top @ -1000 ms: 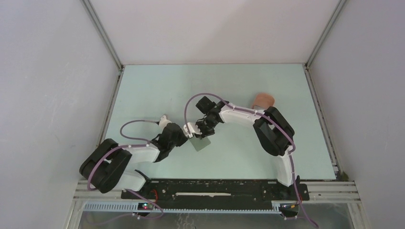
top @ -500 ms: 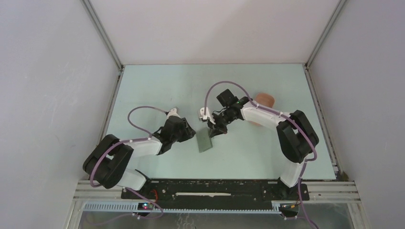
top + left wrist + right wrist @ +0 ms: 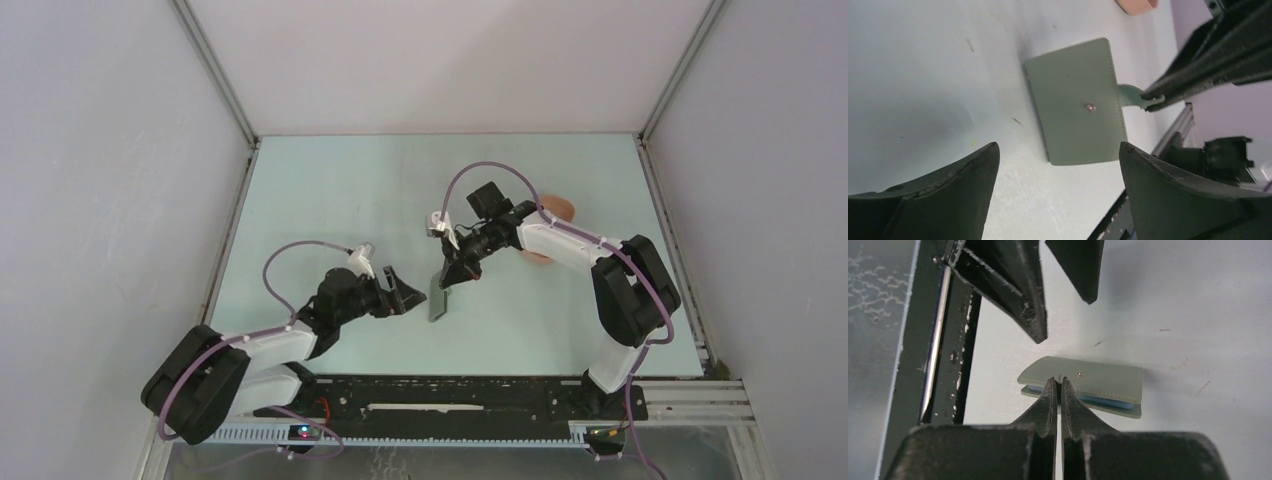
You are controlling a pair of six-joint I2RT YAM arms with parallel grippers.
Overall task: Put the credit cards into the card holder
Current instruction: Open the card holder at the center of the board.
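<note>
Black fingers of the right pincer [image 3: 1058, 384] are pressed fully together, and the left wrist view shows them nipping the small green tab [image 3: 1129, 95] that sticks out from one long edge of the card holder [image 3: 1075, 102]. The card holder is held tilted above the pale green table [image 3: 330, 200], folded over with its snap stud on top. From the right wrist, the two flaps gape a little at the near edge, and the edge of a blue card [image 3: 1093, 399] shows tucked between them. Whether a second card is inside cannot be told.

The left pincer [image 3: 405, 293] is spread wide with nothing in it. It points across the table at the card holder and stops just short of it, not touching. The left arm [image 3: 270, 340] lies low and stretched out from its base. The right arm [image 3: 570, 245] reaches in from the right and bends down to the tab. A pink tray [image 3: 560, 207] sits behind the right arm, well apart from the card holder.

A second ago the left pincer was nearly closed and pushed up against the card holder beside the right one. It has since let go, opened and risen a little, while the right arm has straightened out.
</note>
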